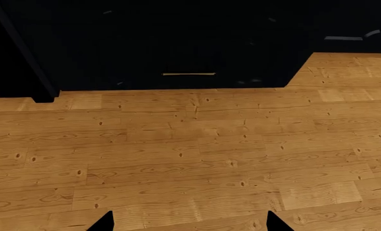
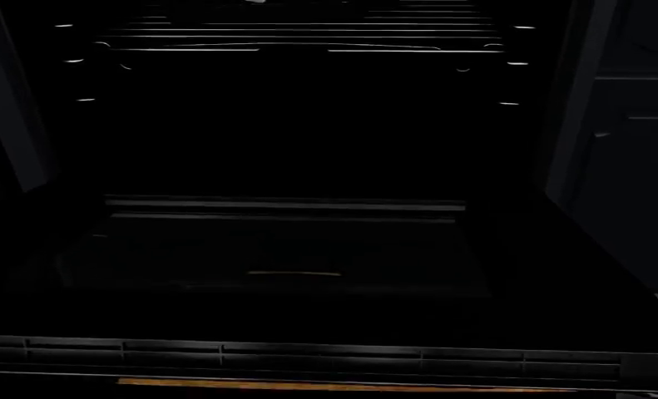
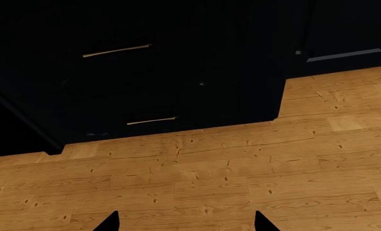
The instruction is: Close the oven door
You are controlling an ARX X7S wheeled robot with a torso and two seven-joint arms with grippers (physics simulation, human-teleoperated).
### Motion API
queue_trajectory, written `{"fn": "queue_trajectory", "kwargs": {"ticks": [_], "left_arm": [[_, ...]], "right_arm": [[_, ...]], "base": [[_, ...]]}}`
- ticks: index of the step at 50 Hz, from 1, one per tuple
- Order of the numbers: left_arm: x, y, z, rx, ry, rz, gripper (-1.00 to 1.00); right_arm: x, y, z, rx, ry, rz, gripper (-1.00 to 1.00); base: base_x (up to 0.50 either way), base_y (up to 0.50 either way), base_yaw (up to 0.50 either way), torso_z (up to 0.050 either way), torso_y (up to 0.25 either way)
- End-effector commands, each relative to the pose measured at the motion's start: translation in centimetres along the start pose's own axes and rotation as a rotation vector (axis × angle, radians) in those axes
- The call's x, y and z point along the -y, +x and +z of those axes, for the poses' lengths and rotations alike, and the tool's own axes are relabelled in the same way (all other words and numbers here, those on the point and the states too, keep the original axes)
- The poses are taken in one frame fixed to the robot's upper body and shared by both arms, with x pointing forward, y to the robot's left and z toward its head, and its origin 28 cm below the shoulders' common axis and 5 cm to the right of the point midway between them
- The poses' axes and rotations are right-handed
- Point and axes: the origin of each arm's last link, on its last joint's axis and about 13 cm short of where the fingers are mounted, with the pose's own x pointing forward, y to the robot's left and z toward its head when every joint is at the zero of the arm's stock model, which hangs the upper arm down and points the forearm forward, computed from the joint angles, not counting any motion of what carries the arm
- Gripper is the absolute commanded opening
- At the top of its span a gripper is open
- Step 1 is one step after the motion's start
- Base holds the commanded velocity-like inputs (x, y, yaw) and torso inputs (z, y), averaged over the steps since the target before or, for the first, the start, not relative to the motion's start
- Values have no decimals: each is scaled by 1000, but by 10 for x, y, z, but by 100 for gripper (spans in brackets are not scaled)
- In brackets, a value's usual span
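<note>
In the head view the oven door [image 2: 284, 249] lies open and flat below me, a wide glossy black panel with dark glass. A slotted grey vent strip [image 2: 306, 357] runs along its near edge. Beyond it the oven's dark inside shows wire racks [image 2: 306, 37]. Neither gripper shows in the head view. My left gripper [image 1: 190, 226] is open over bare wood floor, only its two black tips in view. My right gripper [image 3: 186, 225] is likewise open and holds nothing. Both hang low, short of the black fronts.
A black drawer front with a short brass handle [image 1: 189, 74] faces the left wrist. The right wrist sees two brass handles [image 3: 116, 50] [image 3: 151, 121] on black fronts. Wood floor [image 1: 197, 154] spreads under both. Dark cabinet panels [image 2: 640, 125] flank the oven.
</note>
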Motion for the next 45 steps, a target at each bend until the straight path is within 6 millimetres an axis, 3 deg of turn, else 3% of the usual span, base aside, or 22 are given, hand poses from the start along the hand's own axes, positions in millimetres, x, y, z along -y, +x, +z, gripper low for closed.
{"fn": "queue_trajectory", "kwargs": {"ticks": [1,45], "left_arm": [[1,1,-2,-12,-3,-2,100],[2,4,-6,-45,-9,-31,100]], "right_arm": [[1,1,-1,-6,6,1,100],[2,0,-2,-12,31,6,100]], "base": [[273,0,0,0,0],[258,0,0,0,0]]}}
